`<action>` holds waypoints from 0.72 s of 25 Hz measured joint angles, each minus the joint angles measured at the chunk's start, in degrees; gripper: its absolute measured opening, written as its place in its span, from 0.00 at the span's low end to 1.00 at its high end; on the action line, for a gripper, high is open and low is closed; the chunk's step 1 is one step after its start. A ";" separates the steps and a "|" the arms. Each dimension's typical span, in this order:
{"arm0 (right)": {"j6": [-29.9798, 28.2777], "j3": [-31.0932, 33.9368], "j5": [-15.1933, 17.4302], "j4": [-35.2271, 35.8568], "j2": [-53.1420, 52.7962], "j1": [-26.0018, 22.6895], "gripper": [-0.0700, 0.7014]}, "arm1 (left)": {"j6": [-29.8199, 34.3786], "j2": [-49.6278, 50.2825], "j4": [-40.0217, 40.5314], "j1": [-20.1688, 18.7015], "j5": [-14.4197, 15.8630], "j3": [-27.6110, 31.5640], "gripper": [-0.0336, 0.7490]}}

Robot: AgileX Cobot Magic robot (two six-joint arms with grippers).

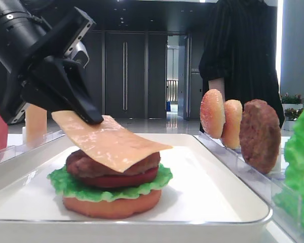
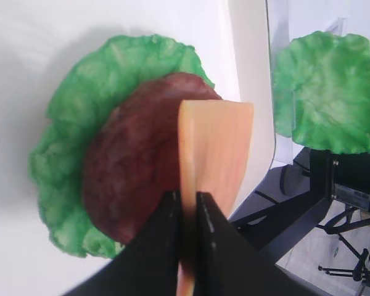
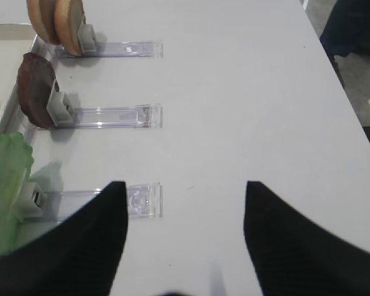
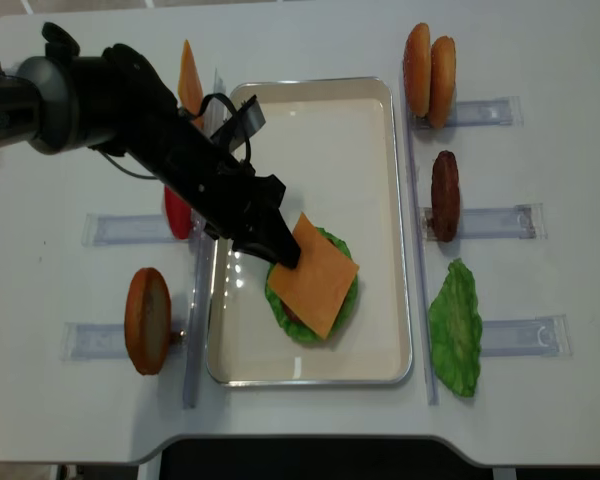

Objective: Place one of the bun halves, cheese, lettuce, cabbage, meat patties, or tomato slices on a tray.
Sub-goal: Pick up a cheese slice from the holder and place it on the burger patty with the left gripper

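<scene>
Cheese (image 1: 114,142) overhangs patty (image 1: 86,164) (overhead hides it).

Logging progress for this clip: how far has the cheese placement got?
Done: a bun half, lettuce, tomato slice and meat patty are stacked on the tray. In hand: the left tool pinches the cheese, tilted, its lower part on the patty. Left: release it.

light: bright, even overhead | shadows: soft | glare: backlit doorway | blur: near objects soft
</scene>
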 joint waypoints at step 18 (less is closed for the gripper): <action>0.00 0.00 0.00 0.00 0.00 0.00 0.61 | -2.04 -0.06 1.33 0.00 -2.55 0.00 0.56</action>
